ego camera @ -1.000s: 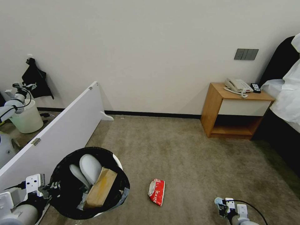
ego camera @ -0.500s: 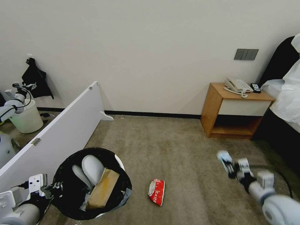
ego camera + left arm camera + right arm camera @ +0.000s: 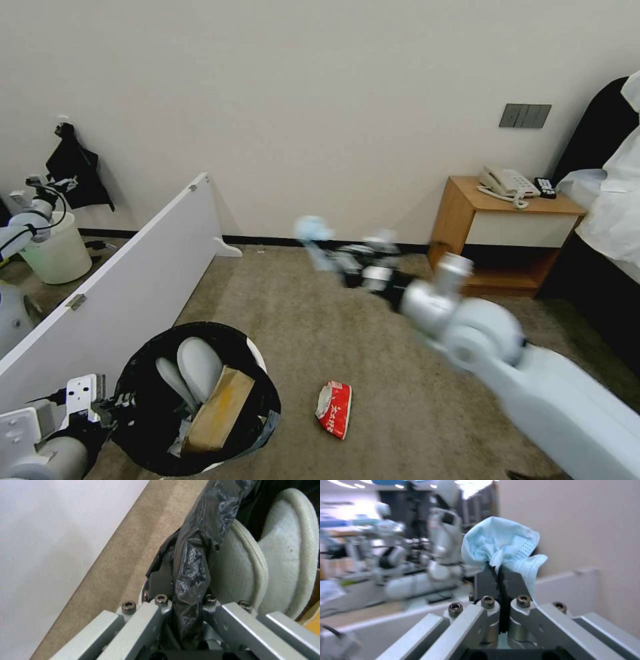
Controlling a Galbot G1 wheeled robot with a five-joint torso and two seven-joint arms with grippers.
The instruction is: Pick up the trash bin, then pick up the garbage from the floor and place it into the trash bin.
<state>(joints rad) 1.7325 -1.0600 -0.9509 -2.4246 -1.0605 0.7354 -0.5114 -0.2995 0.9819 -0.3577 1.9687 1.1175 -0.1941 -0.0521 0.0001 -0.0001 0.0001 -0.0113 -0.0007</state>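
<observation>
The trash bin, white with a black bag over its rim, hangs at lower left. My left gripper is shut on its bagged rim. Inside lie two white slippers and a brown paper bag. A red snack packet lies on the carpet right of the bin. My right gripper is raised mid-air over the carpet, shut on a crumpled pale-blue mask, which also appears blurred in the head view.
A white panel stands on edge left of the bin, with a pale bucket behind it. A wooden nightstand with a telephone stands at right, beside a bed. Open carpet lies between.
My right arm has swung up and leftward from the lower right, carrying the blue mask over the carpet. The bin shifted slightly down in my left gripper.
</observation>
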